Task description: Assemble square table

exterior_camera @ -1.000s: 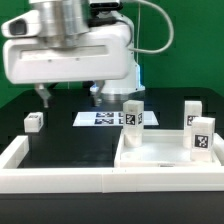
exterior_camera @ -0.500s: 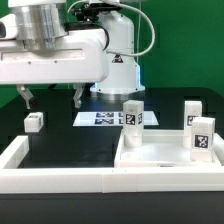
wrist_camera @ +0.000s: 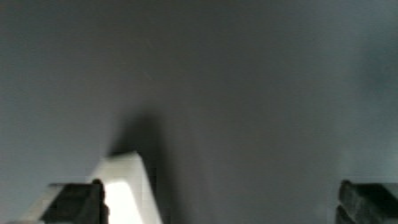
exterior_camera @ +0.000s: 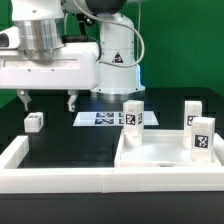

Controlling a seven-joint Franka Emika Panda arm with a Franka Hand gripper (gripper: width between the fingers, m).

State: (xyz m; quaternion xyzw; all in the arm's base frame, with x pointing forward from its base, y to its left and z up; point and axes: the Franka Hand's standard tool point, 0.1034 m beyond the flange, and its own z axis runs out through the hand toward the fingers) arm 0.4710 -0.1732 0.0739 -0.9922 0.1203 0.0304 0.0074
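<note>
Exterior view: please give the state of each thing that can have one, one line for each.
Gripper: jaws open, empty, above the loose leg.
Loose leg: on the black surface, free.
Square table slab: flat against the rail, three legs standing on it.
Marker board: flat, untouched.

The white square tabletop lies flat on the black surface, well off to the exterior view's right of the fingers and lower in that picture. Three white tagged legs stand upright on it. A fourth leg lies alone just below the fingers, apart from them.
</note>
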